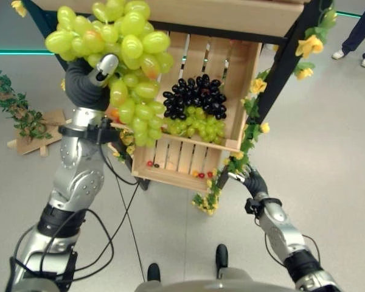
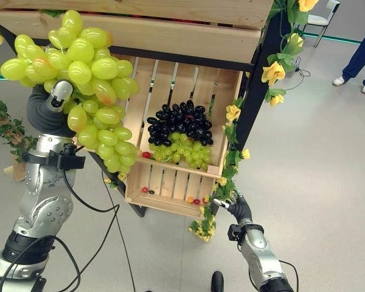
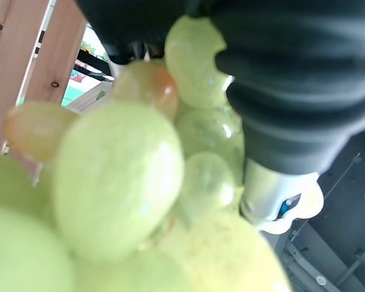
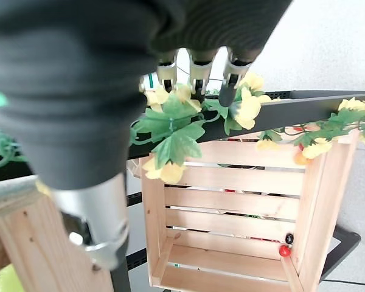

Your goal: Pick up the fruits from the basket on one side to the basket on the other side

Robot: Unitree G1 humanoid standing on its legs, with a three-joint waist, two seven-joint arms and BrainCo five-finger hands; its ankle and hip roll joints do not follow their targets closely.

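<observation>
Left eye view showed my left hand (image 1: 100, 72) curled round the green grapes (image 1: 125, 58), upper left, above the crate (image 1: 246, 85); loose grapes could drop. My right hand (image 4: 194, 70) hung open by the flowers (image 4: 170, 131).

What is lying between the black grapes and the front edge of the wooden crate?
In the left eye view, a bunch of green grapes lies in the crate just in front of the black grapes, touching them, and reaches the front board.
</observation>
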